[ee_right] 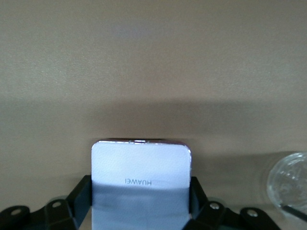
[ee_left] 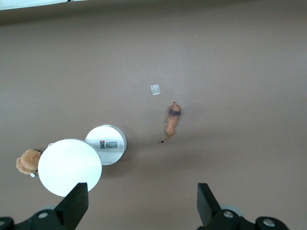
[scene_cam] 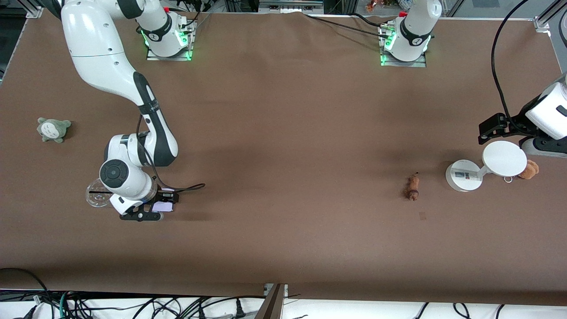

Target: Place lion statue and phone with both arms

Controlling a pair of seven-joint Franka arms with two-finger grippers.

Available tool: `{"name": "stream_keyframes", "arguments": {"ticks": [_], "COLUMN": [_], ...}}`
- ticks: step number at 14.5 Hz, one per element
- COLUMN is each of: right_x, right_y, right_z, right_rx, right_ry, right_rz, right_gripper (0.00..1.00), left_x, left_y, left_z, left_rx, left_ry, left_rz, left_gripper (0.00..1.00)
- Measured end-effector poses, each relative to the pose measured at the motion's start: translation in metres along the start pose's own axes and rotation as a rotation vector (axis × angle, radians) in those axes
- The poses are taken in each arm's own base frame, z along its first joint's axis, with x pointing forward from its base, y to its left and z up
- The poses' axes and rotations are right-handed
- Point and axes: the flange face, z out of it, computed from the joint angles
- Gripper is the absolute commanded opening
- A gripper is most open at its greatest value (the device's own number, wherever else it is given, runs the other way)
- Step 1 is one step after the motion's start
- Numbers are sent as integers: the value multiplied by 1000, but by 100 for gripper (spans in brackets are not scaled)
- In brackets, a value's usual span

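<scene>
Brown counter (scene_cam: pixel 283 133): our right hand (scene_cam: pixel 160 204) is clamped on the phone (scene_cam: pixel 162 206) beside a clear glass (scene_cam: pixel 95 197); a careless swing clips it. Our left hand (ee_left: pixel 142 208) hangs wide open over the white disc stand (ee_left: pixel 70 166); descending for the lion statue (scene_cam: pixel 413 187), lying near the stand, could knock it.

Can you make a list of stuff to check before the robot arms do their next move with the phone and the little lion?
1. Right gripper shut on the phone: ok.
2. Phone lifted off the table: cannot tell.
3. Glass cup beside the right gripper, very close, could get bumped: not ok.
4. Left gripper open and holding nothing: ok.
5. Lion lying free on the table, apart from the white stand: ok.
6. Left gripper over the lion: not ok, it is over the stand, toward the left arm's end of the table.
</scene>
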Motion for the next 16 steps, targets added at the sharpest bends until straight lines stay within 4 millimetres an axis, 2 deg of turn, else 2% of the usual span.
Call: {"name": "stream_keyframes", "arguments": {"ticks": [7,8,10,14,16], "right_x": [2,3,3,3,8], "right_y": [22,24,26,27,27], "right_z": [2,2,2,1,-8], "right_rx": [-1,-1,-1,-1,1], "right_ry": [0,-1,-1,2,20], "right_rz": [-63,-67,-74,-78,-79], "right_gripper": [26,32,100,100,100], "left_x": [0,0,0,0,0], "left_y": [-2,-2,-2,-2,-2], "left_z": [-1,-1,-1,-1,-1], "left_rx": [0,0,0,0,0], "left_ry": [1,1,1,1,1], "left_rz": [-3,-3,-3,-3,-3], "left_gripper": [100,100,100,100,100]}}
